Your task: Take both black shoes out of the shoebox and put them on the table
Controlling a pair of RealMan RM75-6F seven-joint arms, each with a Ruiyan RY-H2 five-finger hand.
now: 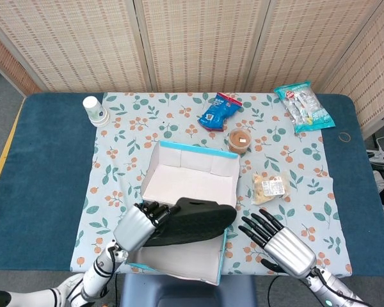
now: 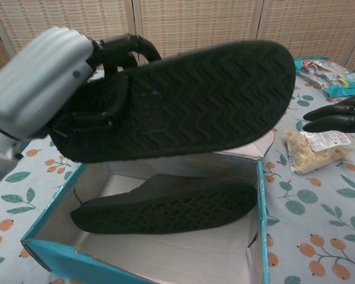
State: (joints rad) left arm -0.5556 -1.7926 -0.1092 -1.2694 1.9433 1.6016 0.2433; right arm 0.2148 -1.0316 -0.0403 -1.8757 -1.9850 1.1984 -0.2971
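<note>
Left hand [image 2: 38,74] grips one black shoe [image 2: 183,97] above the shoebox [image 2: 165,263].
Chest view only: second shoe [image 2: 165,204] lies inside. Right hand [image 1: 278,240] spread wide, holding nothing.

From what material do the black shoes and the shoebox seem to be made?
The lifted black shoe in the left hand looks like matte rubber or foam: a dull moulded zigzag sole. The second shoe in the box looks the same. The shoebox seems thin cardboard, turquoise outside and plain white inside, with creased, folded walls.
</note>
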